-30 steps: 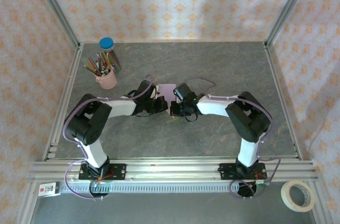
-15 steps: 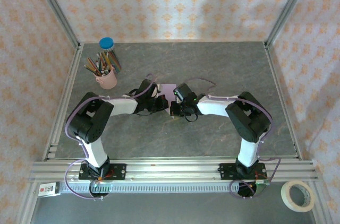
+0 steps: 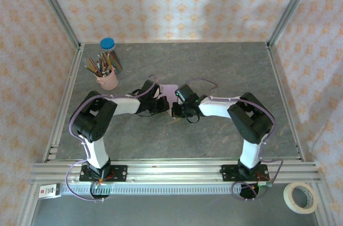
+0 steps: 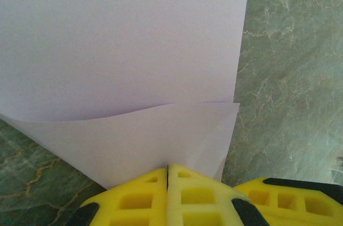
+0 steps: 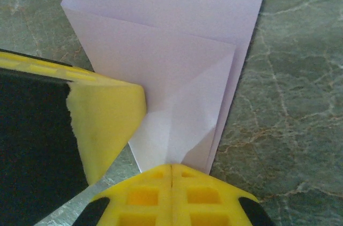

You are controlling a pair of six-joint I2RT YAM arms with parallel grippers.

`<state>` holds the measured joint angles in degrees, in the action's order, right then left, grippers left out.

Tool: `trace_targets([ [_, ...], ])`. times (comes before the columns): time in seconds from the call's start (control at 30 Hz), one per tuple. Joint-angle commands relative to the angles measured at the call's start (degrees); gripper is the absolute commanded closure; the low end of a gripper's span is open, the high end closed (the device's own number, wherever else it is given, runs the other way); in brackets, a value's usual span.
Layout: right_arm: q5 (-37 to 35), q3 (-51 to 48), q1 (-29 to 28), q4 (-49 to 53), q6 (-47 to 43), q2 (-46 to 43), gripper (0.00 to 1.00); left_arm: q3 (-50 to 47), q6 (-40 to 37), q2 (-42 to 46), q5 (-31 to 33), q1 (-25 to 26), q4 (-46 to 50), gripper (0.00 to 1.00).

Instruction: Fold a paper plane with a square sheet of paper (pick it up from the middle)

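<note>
Gripping the square sheet of paper point(image 3: 170, 92) from opposite sides, the two tools meet at the centre of the grey marbled surface point(image 3: 225, 70) in the top view. The left tool point(image 4: 168, 176) has its yellow pads pressed together on the sheet's near edge, at 6 o'clock in the left wrist view. From there the lilac sheet extends toward 12 o'clock, with one layer ending in a curved edge over the layer below. The right tool point(image 5: 171, 171) is likewise clamped shut on the sheet, at 6 o'clock in the right wrist view, where a diagonal crease forms a triangular flap just above the pads. A yellow pad of the left tool touches the sheet's edge at 8 o'clock in that view. Whether the sheet rests on the surface or is held just above it cannot be determined. A pink pencil cup point(image 3: 107, 80) stands at 10 o'clock from the sheet, well apart. A tape roll point(image 3: 300, 197) lies at 4 o'clock, beyond the frame rail.
</note>
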<state>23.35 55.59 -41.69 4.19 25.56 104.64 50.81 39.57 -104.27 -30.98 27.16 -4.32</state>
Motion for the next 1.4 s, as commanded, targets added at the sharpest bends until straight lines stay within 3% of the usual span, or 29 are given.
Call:
trace_targets([
  [0.0, -4.35, -3.98, -0.32, 8.25, 0.31, 3.48, 1.00, 0.70, -0.52, -1.90, 4.37, -2.75, 3.18, 0.97],
  [0.43, -5.51, -5.23, 0.04, 9.52, -0.16, 3.04, 1.00, 2.86, -4.22, -4.50, 2.71, -11.23, 3.28, 0.96],
  [0.73, -2.72, -5.50, 0.47, 8.49, -1.21, 1.19, 1.00, 9.06, -7.31, -7.06, 5.81, -13.24, 11.43, 0.95],
  [1.03, -0.88, -5.60, 0.47, 9.41, -5.57, -0.30, 1.00, 11.93, -7.49, -7.44, 5.85, -14.20, 13.81, 0.94],
  [1.27, 0.71, -4.30, 0.56, 7.04, -7.94, -2.45, 0.96, 11.24, -6.60, -2.18, 4.45, -14.33, 12.87, 0.93],
  [1.37, 0.28, -2.71, 0.54, 3.50, -6.46, -4.93, 0.88, 8.84, -4.14, 2.22, 3.60, -14.28, 10.46, 0.91],
])
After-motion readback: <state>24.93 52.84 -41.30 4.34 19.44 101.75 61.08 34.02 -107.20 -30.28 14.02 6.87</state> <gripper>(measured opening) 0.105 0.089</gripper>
